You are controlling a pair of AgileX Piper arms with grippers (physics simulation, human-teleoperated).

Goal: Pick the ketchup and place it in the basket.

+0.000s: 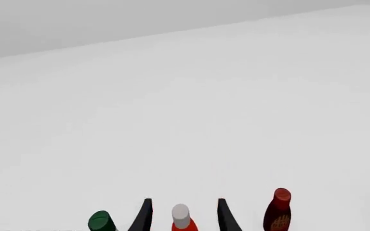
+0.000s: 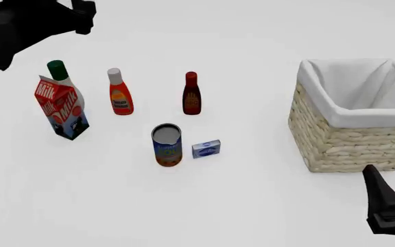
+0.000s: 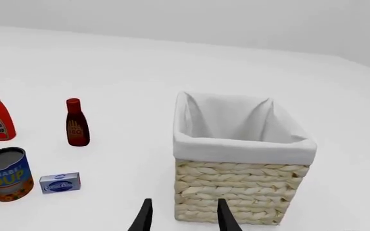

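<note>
Red-orange ketchup [image 2: 121, 94] upright on white surface [image 2: 252, 195], basket [image 2: 335, 139] at its 3 o'clock, left end effector [image 1: 181, 216] open, empty, right end effector [image 3: 181, 216] likewise.

The ketchup [image 2: 121, 98] looks like smooth, glossy red-orange plastic with a pale matt cap and a paper-like label. The basket [image 2: 335, 139] is rough woven straw-coloured wicker, lined with soft white cloth folded over its rim. The soup can [image 2: 166, 145] shows a dull grey metal lid. The table [image 2: 252, 206] is matt white.
</note>
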